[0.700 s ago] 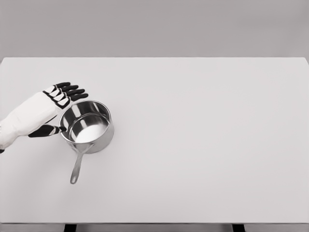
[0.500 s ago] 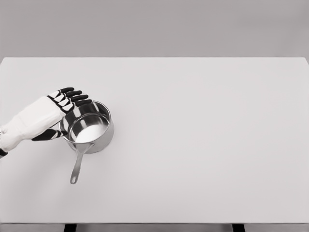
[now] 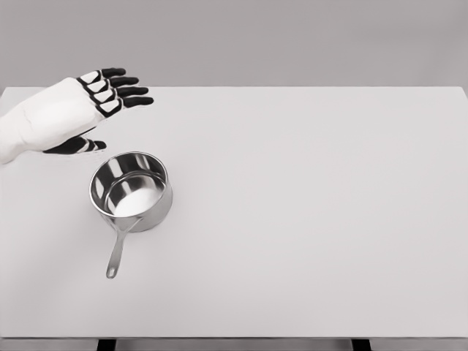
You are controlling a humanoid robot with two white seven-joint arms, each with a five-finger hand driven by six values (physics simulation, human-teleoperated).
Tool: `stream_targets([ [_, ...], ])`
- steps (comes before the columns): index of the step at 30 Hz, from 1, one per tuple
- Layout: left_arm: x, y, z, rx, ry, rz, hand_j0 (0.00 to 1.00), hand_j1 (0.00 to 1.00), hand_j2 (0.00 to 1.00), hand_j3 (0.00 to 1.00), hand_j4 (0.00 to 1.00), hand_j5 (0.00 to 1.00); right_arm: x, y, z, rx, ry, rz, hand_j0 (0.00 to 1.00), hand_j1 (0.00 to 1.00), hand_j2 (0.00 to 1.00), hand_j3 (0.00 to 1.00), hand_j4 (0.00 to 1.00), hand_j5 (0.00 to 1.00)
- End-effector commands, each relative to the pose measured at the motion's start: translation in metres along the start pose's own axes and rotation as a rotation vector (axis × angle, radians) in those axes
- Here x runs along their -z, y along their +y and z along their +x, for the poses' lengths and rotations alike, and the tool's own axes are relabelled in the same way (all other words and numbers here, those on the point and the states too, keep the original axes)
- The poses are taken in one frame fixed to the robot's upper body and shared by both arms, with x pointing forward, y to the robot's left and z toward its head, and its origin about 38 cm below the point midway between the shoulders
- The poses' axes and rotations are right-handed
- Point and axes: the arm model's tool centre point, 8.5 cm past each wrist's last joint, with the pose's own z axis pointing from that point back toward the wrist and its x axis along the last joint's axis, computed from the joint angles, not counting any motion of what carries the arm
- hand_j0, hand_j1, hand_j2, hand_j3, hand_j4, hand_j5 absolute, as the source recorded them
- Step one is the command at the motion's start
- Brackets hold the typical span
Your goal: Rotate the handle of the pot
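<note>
A small steel pot [image 3: 131,191] stands upright on the white table [image 3: 307,212], left of the middle. Its long handle [image 3: 116,252] points toward the front edge, slightly to the left. My left hand [image 3: 102,110] hovers above and behind the pot, clear of its rim, with the four fingers [image 3: 126,91] stretched out to the right and the thumb [image 3: 80,145] below them. It holds nothing. The right arm does not show.
The table's back edge [image 3: 234,88] runs just behind the raised hand, and the front edge [image 3: 234,338] lies a little past the handle tip.
The left hand has lifted off the pot's left rim and risen up and back. The pot and its handle stand where they were.
</note>
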Motion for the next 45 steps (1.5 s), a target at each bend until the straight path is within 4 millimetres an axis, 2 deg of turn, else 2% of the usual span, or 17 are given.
stream_targets([
  [1,-0.004,-0.037,0.018,-0.145,-0.091,-0.184,1.0,1.0,1.0,1.0,1.0,1.0,0.0,0.0,0.0,-0.001,-0.001,0.0,1.0,1.0,1.0,1.0,1.0,1.0],
  [2,-0.002,-0.043,0.022,-0.175,-0.118,-0.213,1.0,1.0,1.0,1.0,1.0,1.0,0.0,0.0,0.0,-0.001,0.0,0.0,1.0,1.0,1.0,1.0,1.0,1.0],
  [4,-0.005,-0.038,0.022,-0.237,-0.128,-0.194,1.0,1.0,1.0,1.0,1.0,1.0,0.0,0.0,0.0,-0.001,0.0,0.0,1.0,1.0,1.0,1.0,1.0,1.0],
  [8,-0.002,-0.06,0.037,-0.359,-0.171,-0.211,1.0,1.0,1.0,1.0,1.0,1.0,0.0,0.0,0.0,-0.001,0.0,0.0,1.0,1.0,1.0,1.0,1.0,1.0],
  [10,-0.001,-0.072,0.045,-0.386,-0.187,-0.238,1.0,1.0,1.0,1.0,1.0,1.0,0.0,0.0,0.0,-0.001,-0.001,0.0,1.0,1.0,1.0,1.0,1.0,1.0],
  [14,-0.001,-0.082,0.053,-0.412,-0.205,-0.263,1.0,1.0,1.0,1.0,1.0,1.0,0.0,0.0,0.0,-0.001,0.0,0.0,1.0,1.0,1.0,1.0,1.0,1.0],
  [21,0.0,-0.093,0.06,-0.437,-0.22,-0.284,1.0,1.0,1.0,1.0,1.0,1.0,0.0,0.0,0.0,-0.001,0.0,0.0,1.0,1.0,1.0,1.0,1.0,1.0],
  [34,0.001,-0.102,0.067,-0.417,-0.234,-0.314,1.0,1.0,1.0,1.0,1.0,1.0,0.0,0.0,0.0,-0.001,0.0,0.0,1.0,1.0,1.0,1.0,1.0,1.0],
  [45,-0.007,-0.099,0.06,-0.401,-0.213,-0.335,1.0,1.0,1.0,1.0,1.0,1.0,0.0,0.0,0.0,-0.001,0.0,0.0,1.0,1.0,1.0,1.0,1.0,1.0],
])
